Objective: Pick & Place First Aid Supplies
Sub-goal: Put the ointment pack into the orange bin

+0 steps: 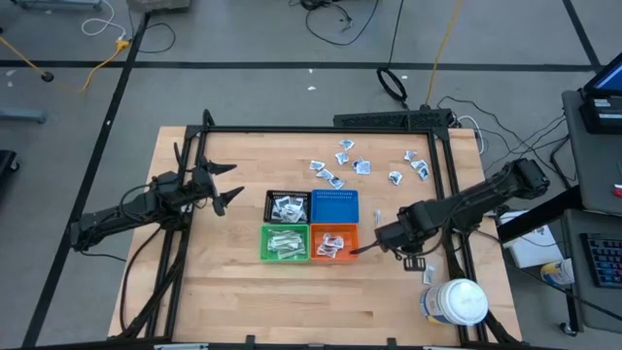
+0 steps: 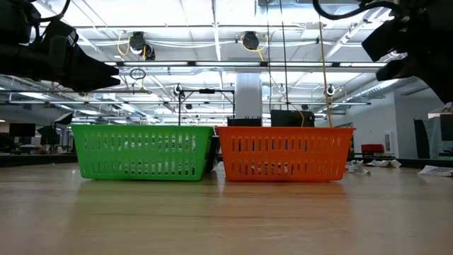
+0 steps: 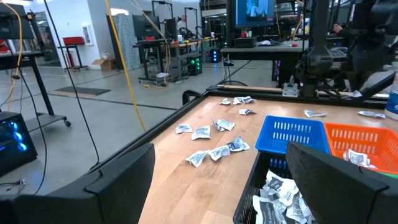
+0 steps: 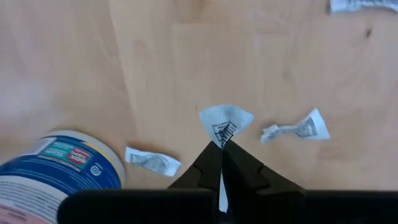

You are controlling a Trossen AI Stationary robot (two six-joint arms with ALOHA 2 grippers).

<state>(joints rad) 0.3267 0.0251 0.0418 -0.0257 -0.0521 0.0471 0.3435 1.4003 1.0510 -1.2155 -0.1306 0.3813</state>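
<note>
The wooden table (image 1: 243,292) carries 4 small bins grouped at its middle: a black bin (image 1: 288,206) and a blue bin (image 1: 334,206) on the far side, a green bin (image 1: 285,243) and an orange bin (image 1: 334,242) on the near side. The black, green and orange bins each hold white wrapped packets. A large white jar (image 1: 455,301) with a blue label lies near the table's near right corner.

The left gripper (image 1: 228,182) hangs above the table to the left of the black bin, well apart from it, its fingers (image 3: 118,186) spread wide and holding nothing.

The right gripper (image 1: 358,249) is just right of the orange bin, above the wood. Its fingers are pressed together on a packet (image 4: 225,119), a small white wrapper with dark print pinched across its middle between the fingertips (image 4: 242,165).

More loose packets (image 1: 340,165) lie scattered on the far right part of the table, beyond the blue bin, with another cluster (image 1: 413,165) further right. In the right wrist view 2 twisted packets (image 4: 298,129) rest on the wood beneath the held one, the second one (image 4: 152,160) just beside the jar.
</note>
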